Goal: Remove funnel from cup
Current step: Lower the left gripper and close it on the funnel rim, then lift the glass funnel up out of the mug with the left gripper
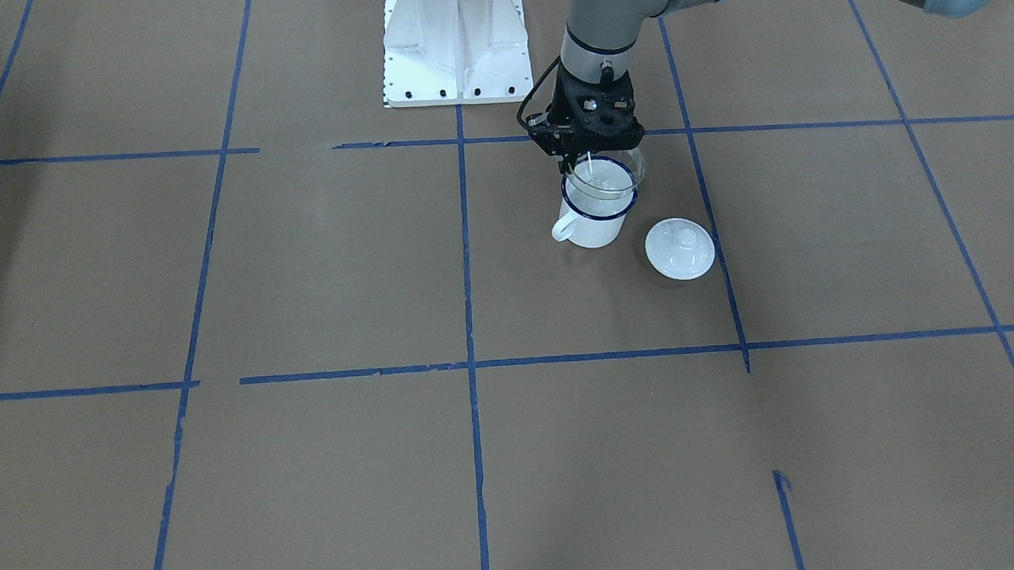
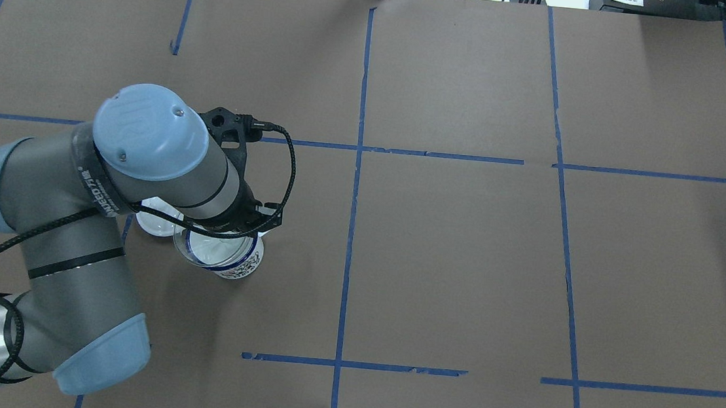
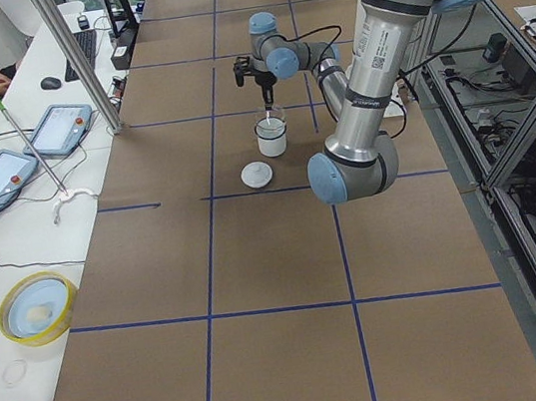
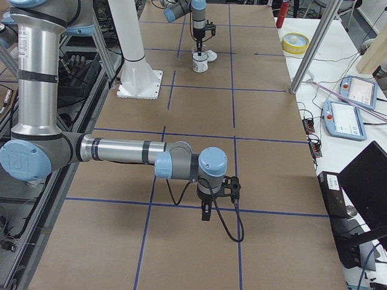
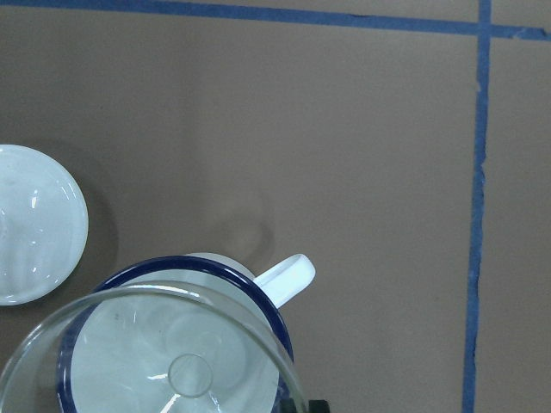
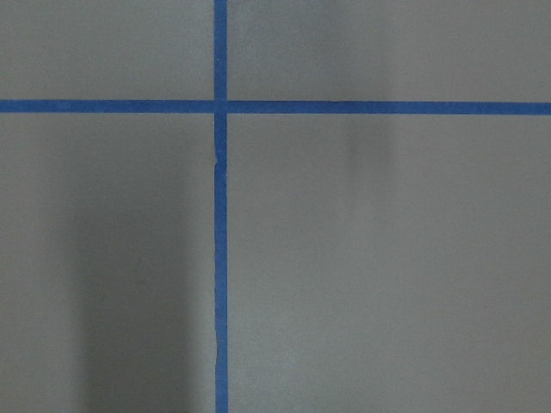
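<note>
Lifting appears begun: the left gripper (image 1: 588, 154) pinches the robot-side rim of the funnel (image 1: 606, 179), which sits raised and askew, its spout not yet clear of the cup (image 1: 593, 227); carrying it away remains; a lid (image 1: 679, 247) lies just beside the cup, crowding that side; whether the distant right gripper (image 4: 205, 212) is open or closed, I cannot tell.

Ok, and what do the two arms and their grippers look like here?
Both arms are silver-grey tubes with light blue joint caps. The left arm has white lettering on a black ring near its wrist and a black braided cable looping to its black two-finger gripper. The right arm looks alike, with a thin black cable looping beside its black gripper.
</note>
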### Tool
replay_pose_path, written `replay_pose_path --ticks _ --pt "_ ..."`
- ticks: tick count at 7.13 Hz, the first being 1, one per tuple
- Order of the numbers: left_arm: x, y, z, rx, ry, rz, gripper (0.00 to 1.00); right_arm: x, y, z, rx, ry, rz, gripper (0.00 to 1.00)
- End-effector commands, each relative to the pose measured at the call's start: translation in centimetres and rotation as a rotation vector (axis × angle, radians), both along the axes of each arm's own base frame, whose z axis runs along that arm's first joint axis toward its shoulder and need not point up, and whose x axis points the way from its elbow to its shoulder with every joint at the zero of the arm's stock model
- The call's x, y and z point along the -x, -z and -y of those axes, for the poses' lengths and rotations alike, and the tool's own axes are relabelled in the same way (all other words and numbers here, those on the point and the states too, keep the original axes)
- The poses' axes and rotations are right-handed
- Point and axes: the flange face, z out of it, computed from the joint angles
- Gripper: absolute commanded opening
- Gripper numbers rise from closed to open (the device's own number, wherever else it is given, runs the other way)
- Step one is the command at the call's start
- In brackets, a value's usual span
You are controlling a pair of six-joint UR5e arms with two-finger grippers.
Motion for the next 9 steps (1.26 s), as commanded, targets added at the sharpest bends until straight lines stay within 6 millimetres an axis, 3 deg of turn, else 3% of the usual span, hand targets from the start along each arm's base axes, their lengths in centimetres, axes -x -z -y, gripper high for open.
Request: replay_pose_path --ticks 1,2,4,5,6,9 --pt "4.7 1.8 2.1 0.008 0.033 -0.058 0.0 0.0 0.0 0.0 -0.001 0.0 0.0 1.0" --pt "8.1 2.3 3.1 0.005 0.069 -0.089 0.0 0.0 0.0 0.0 0.001 0.0 0.0 1.0" --pt "10.1 3.5 3.9 -0.009 0.121 -0.121 0.0 0.0 0.0 0.1 -0.001 0.0 0.0 1.0" --pt "11.3 3.6 5.8 0.016 0.242 -0.165 0.0 0.0 0.1 0.1 -0.002 0.0 0.0 1.0" --pt "11.3 2.9 8.4 0.016 0.428 -0.216 0.0 0.0 0.0 0.0 -0.001 0.0 0.0 1.0" --pt "8.2 -1.5 15.0 0.105 0.834 -0.378 0.0 0.0 0.0 0.0 -0.001 0.0 0.0 1.0"
